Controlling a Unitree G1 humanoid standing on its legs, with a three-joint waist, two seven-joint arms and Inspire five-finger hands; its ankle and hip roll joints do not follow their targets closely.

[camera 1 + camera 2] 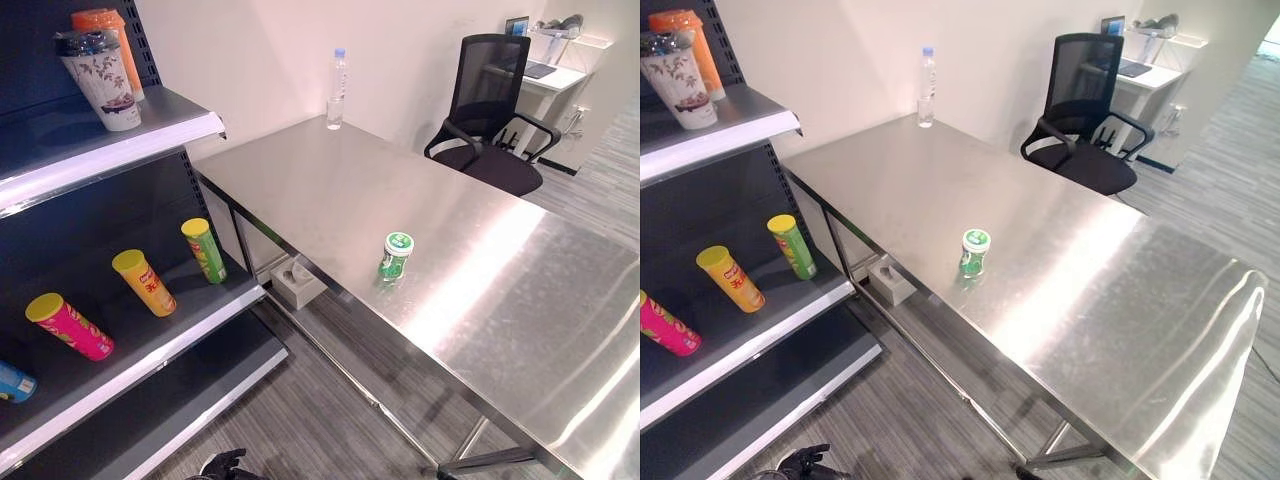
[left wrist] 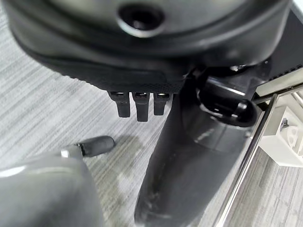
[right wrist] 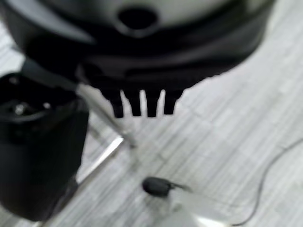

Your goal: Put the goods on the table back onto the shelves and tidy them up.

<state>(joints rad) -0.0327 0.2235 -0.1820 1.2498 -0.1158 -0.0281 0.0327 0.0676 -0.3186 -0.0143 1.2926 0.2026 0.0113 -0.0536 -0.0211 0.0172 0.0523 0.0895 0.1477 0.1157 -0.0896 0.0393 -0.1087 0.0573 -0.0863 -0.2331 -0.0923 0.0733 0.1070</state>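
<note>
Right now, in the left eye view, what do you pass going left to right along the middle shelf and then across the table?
Blue can → pink can → yellow can → green can → green jar on the table.

My left hand is showing a glossy black housing with a round recessed hole and textured black padding above short dark fingers. My right hand is looking equally dark.
</note>
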